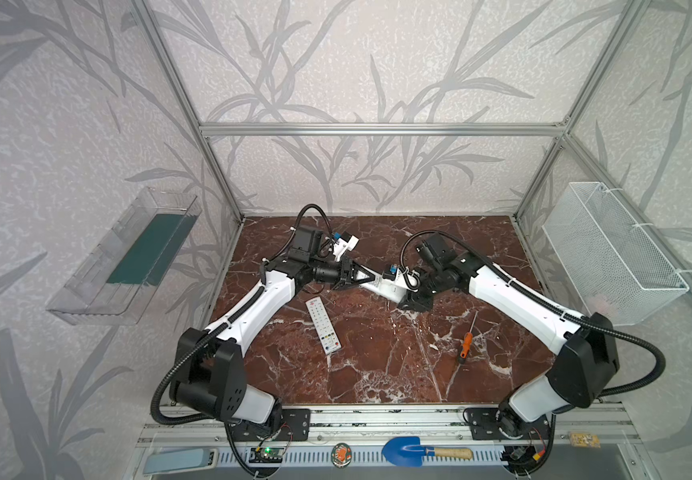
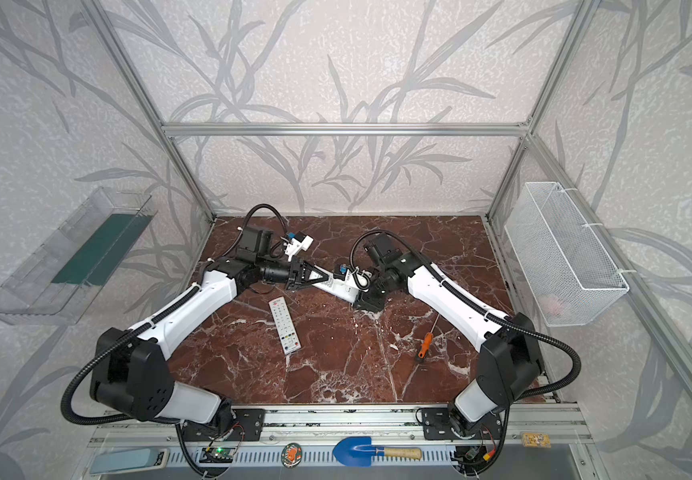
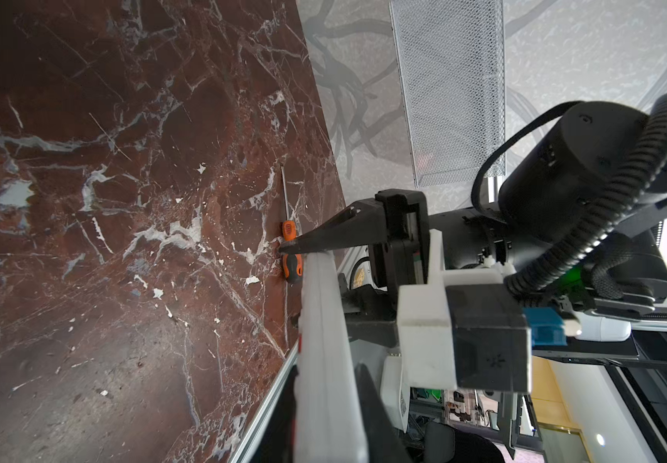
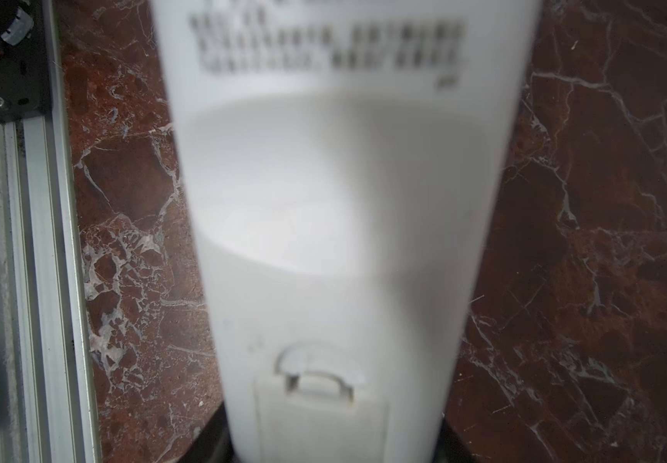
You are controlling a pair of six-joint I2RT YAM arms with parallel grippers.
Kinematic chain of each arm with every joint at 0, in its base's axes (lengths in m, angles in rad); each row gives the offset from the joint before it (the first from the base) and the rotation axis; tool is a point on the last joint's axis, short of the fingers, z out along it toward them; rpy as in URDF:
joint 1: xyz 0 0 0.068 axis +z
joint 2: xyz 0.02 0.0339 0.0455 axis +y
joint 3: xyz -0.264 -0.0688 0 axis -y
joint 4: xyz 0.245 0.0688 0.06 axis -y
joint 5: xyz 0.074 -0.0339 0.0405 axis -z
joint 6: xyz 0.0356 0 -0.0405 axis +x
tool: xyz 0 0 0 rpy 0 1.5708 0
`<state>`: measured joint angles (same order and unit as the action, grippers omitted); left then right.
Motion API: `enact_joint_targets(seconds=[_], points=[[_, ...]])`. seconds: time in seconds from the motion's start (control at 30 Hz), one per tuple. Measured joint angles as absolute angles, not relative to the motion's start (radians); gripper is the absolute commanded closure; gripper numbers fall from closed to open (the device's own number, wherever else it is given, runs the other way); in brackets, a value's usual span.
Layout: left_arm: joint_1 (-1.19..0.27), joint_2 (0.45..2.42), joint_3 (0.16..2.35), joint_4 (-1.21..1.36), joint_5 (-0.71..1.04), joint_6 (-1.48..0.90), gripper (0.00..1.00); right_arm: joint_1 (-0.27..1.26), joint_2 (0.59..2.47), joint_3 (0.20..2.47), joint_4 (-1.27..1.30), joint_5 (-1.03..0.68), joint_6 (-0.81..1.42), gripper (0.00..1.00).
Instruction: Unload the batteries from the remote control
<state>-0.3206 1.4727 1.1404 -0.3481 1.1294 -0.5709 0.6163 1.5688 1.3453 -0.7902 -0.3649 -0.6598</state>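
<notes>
I hold a white remote control (image 1: 386,286) in the air above the marble table (image 1: 377,365), between both arms. My left gripper (image 1: 366,277) is shut on one end, its black fingers (image 3: 380,425) pressed against the remote's (image 3: 324,320) front and back. My right gripper (image 1: 410,296) is shut on the other end. In the right wrist view the remote's back (image 4: 340,200) faces the camera, and its battery cover (image 4: 324,421) sits closed with the latch (image 4: 316,381) in place. The batteries are hidden.
A second white remote (image 1: 323,326) lies buttons-up on the table below my left gripper. An orange-handled screwdriver (image 1: 466,345) lies at the right. A white mesh basket (image 1: 610,253) hangs on the right wall and a clear tray (image 1: 128,257) on the left. A blue trowel (image 1: 406,451) rests on the front rail.
</notes>
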Motion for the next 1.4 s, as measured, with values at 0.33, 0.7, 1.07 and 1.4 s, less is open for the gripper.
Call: enact_joint_targets(seconds=[0.33, 0.7, 1.07, 1.4], points=[[-0.322, 1.482, 1.146, -0.394, 1.111, -0.524, 1.00, 0.606, 1.494, 1.297, -0.737, -0.299, -0.583, 0.17], [-0.335, 1.494, 1.060, -0.213, 0.957, -0.611, 1.00, 0.324, 1.279, 1.184, -0.490, -0.314, 0.097, 0.01], [-0.416, 1.645, 0.925, 0.157, 0.777, -0.833, 1.00, 0.279, 1.469, 1.139, -0.519, -0.543, 0.536, 0.01], [-0.472, 1.669, 0.919, 0.172, 0.745, -0.803, 1.00, 0.372, 1.632, 1.139, -0.581, -0.564, 0.554, 0.01]])
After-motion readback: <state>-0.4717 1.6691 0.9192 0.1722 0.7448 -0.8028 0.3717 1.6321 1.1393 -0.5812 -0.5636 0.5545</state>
